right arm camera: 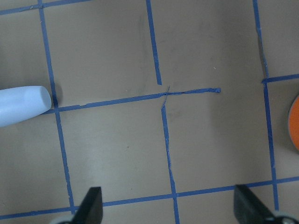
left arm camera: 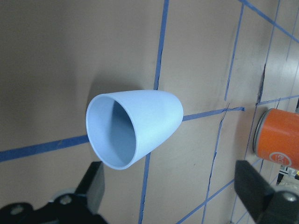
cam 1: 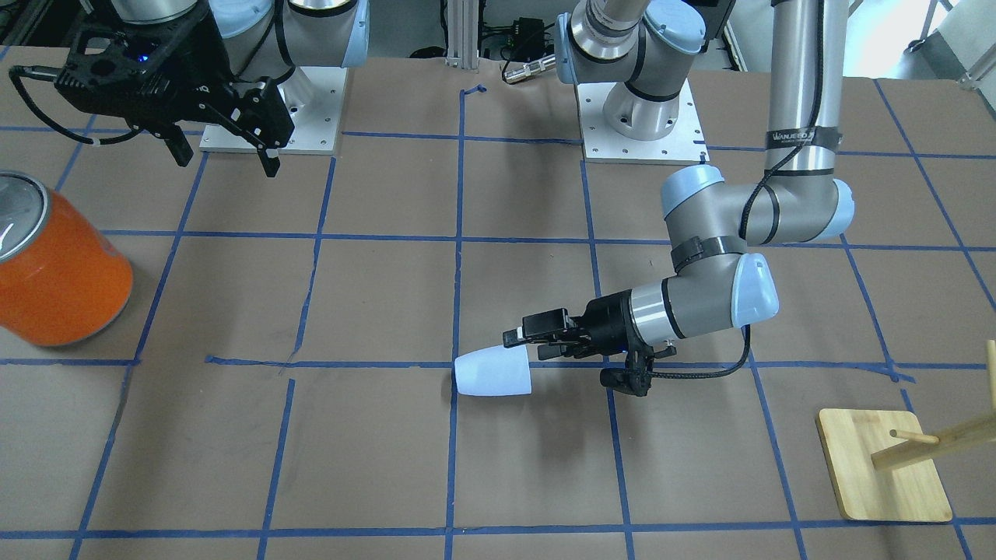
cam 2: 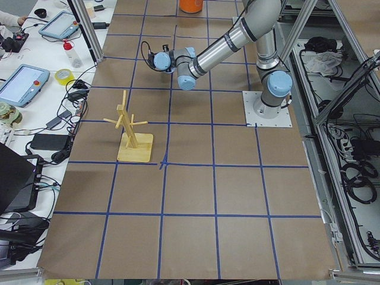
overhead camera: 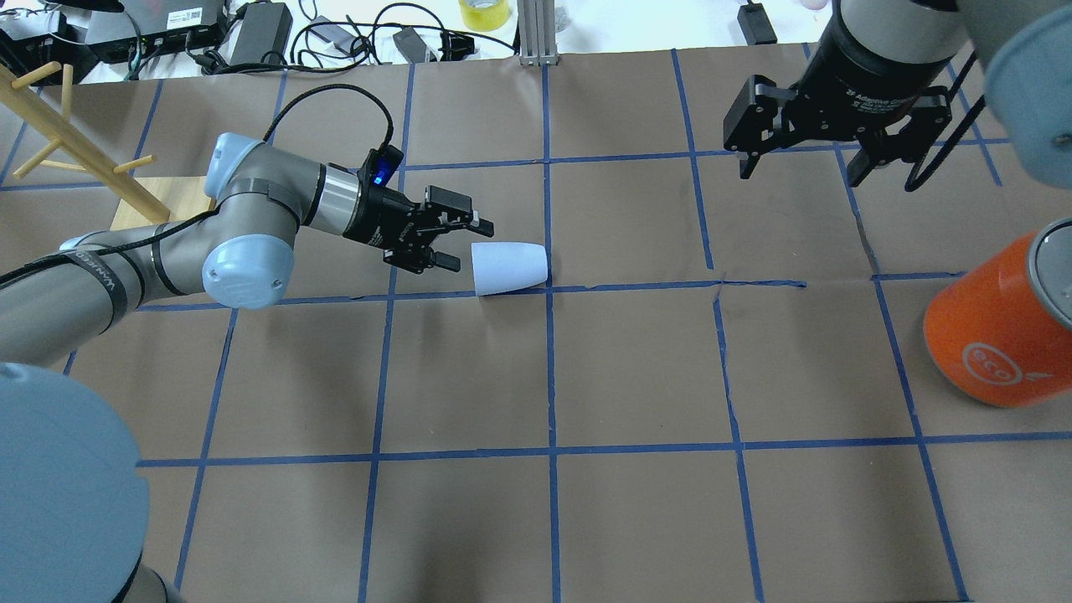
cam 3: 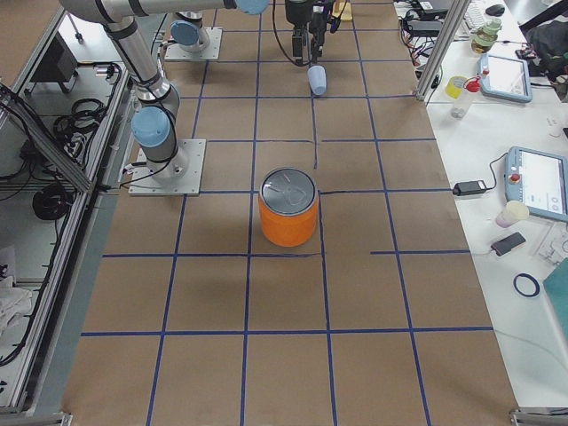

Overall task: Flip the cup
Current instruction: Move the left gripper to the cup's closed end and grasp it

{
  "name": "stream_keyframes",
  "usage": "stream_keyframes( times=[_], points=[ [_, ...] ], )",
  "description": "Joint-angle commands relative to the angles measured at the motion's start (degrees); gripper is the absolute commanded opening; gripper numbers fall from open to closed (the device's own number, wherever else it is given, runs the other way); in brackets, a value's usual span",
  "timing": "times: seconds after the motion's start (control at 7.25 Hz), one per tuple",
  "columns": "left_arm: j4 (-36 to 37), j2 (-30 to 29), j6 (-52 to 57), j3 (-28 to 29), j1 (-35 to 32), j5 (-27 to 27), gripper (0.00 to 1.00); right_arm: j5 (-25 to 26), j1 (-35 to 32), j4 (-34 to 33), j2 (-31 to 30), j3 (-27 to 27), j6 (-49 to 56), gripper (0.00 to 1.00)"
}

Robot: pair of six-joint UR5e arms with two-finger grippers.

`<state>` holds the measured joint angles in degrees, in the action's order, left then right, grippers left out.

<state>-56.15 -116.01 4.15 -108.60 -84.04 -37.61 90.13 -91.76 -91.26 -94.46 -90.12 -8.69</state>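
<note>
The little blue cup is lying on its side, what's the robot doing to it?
The small pale blue tapered cup lies on its side on the brown paper-covered table. The robot's left gripper sits open at the cup's wide mouth, not gripping it. The right gripper hangs open nearer the large orange can. No flip yet.

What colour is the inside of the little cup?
The cup is light blue inside, deeper than its pale outside. The left wrist view shows it best.
</note>
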Motion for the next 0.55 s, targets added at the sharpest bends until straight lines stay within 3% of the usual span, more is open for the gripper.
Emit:
stream_keyframes(
  times=[0.0, 0.14, 0.28, 0.41],
  points=[
    [2.08, -2.98, -0.02, -0.03, -0.33, 1.57, 1.0, -0.04, -0.7, -0.06, 0.07, 0.03, 1.4, 1.0],
    [2.7, -3.86, -0.28, 0.32, -1.29, 1.75, 0.96, -0.04, -0.79, -0.06, 0.15, 0.03, 1.4, 1.0],
    [6.89, -4.57, -0.55, 0.23, -1.65, 1.84, 0.6, -0.04, -0.7, -0.06, 0.15, 0.03, 1.4, 1.0],
    [9.28, -5.27, -3.68, 0.49, -1.74, 3.93, 0.57, -0.04, -0.7, -0.06, 0.15, 0.03, 1.4, 1.0]
  ],
)
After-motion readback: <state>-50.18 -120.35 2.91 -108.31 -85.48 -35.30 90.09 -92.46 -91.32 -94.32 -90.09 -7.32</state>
